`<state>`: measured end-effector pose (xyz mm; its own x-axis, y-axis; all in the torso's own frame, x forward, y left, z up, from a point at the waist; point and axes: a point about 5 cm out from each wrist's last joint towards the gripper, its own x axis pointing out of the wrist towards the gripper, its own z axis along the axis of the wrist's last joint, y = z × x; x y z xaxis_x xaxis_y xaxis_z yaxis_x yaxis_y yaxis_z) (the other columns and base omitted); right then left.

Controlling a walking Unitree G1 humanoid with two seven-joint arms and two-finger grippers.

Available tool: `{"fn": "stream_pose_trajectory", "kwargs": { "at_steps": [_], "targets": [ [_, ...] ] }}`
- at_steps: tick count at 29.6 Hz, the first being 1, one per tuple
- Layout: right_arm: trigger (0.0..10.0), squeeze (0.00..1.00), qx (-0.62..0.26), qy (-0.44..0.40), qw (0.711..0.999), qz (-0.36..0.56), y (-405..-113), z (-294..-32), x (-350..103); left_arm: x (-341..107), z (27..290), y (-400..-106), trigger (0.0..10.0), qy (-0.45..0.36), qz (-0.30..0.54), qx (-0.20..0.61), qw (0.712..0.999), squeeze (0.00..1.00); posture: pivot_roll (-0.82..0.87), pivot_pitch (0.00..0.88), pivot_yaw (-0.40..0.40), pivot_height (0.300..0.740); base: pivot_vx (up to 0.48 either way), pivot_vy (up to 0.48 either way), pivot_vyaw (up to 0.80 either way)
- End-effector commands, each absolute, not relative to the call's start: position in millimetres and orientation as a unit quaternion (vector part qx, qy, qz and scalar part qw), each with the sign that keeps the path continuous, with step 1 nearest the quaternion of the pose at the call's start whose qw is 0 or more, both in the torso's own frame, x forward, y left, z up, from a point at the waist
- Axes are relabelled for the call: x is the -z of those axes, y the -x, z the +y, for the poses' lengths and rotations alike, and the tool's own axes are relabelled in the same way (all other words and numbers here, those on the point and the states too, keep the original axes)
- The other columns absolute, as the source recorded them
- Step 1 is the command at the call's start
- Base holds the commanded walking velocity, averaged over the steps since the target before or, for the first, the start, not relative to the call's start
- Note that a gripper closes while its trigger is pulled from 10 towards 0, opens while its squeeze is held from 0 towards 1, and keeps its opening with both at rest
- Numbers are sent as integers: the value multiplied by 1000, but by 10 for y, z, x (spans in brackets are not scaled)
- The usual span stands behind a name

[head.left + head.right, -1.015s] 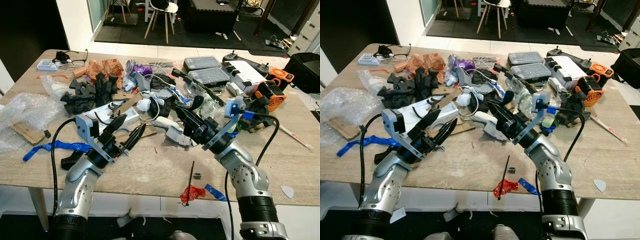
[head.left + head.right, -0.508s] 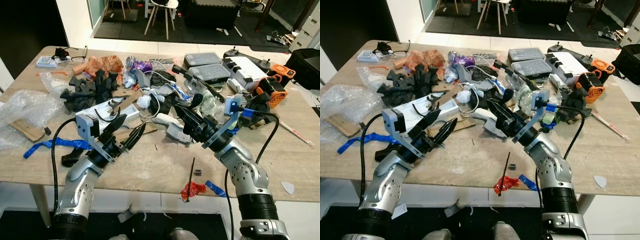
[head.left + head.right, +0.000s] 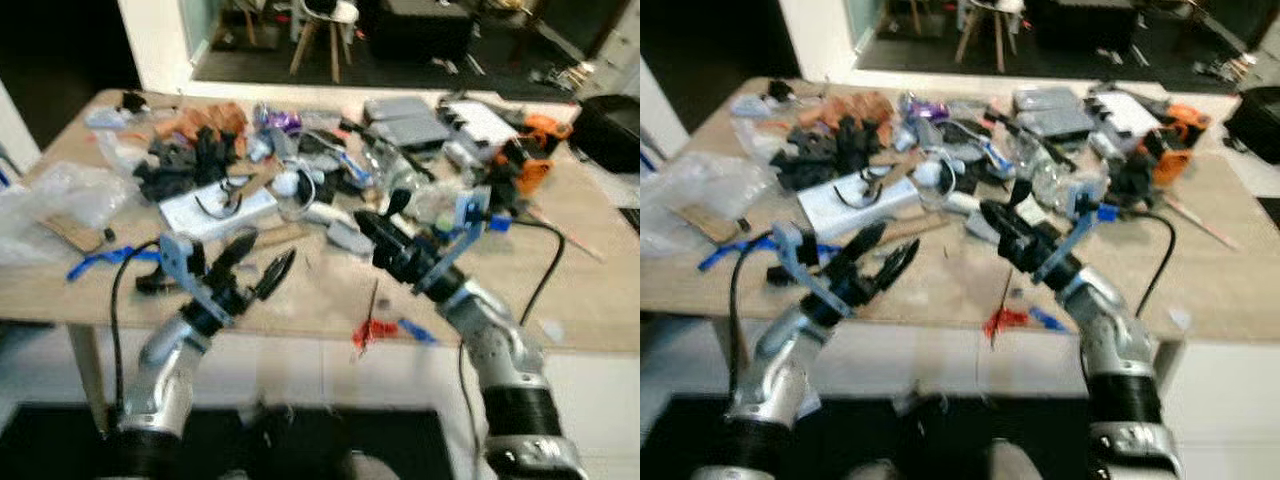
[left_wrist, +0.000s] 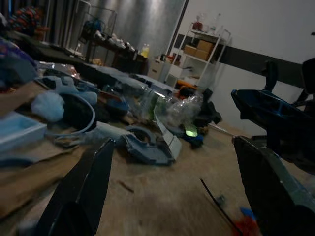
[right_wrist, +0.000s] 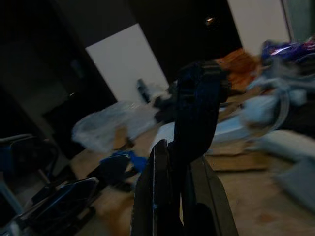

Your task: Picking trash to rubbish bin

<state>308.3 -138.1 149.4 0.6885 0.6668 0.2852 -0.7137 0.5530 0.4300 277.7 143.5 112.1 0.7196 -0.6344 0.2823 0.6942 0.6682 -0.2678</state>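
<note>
Reaching both arms over the table (image 3: 310, 305), left fingers (image 3: 275, 276) spread.

Head views evenly lit but motion-blurred throughout, wrist views dim (right darkest), softly focused

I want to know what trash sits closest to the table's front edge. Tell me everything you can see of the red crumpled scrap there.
The red crumpled scrap is small, bright red and wrinkled like thin foil or plastic, though blur hides detail. It lies flat at the wooden table's front edge, between both arms. A thin black stick runs into it, and a blue scrap lies just beside it. No gripper touches it.
</note>
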Motion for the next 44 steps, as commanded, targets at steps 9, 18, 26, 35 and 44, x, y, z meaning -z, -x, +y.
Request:
{"fn": "stream_pose_trajectory", "kwargs": {
  "at_steps": [9,18,26,35,44],
  "targets": [
    [10000,0,-391,-262,881,-40,-3089,-1393,-1481,-1095,1428,-2768,10000,173,-76,368,911,0,9,0,-48,740,-315,0,0],
    [10000,0,-388,-264,882,-40,-3093,-1397,-1479,-1099,1424,-2770,10000,172,-76,368,911,0,9,0,-48,740,-324,0,0],
    [10000,0,-399,-255,880,-36,-3082,-1382,-1480,-1121,1423,-2769,10000,169,-83,372,909,0,10,0,-46,740,-122,0,355],
    [10000,0,-400,-255,880,-34,-3085,-1376,-1481,-1137,1419,-2771,10000,169,-85,375,907,0,13,0,-47,740,0,0,751],
    [10000,0,-402,-255,879,-33,-3084,-1378,-1477,-1143,1418,-2768,10000,170,-86,377,907,0,13,0,-47,740,0,0,750]
  ]
}}
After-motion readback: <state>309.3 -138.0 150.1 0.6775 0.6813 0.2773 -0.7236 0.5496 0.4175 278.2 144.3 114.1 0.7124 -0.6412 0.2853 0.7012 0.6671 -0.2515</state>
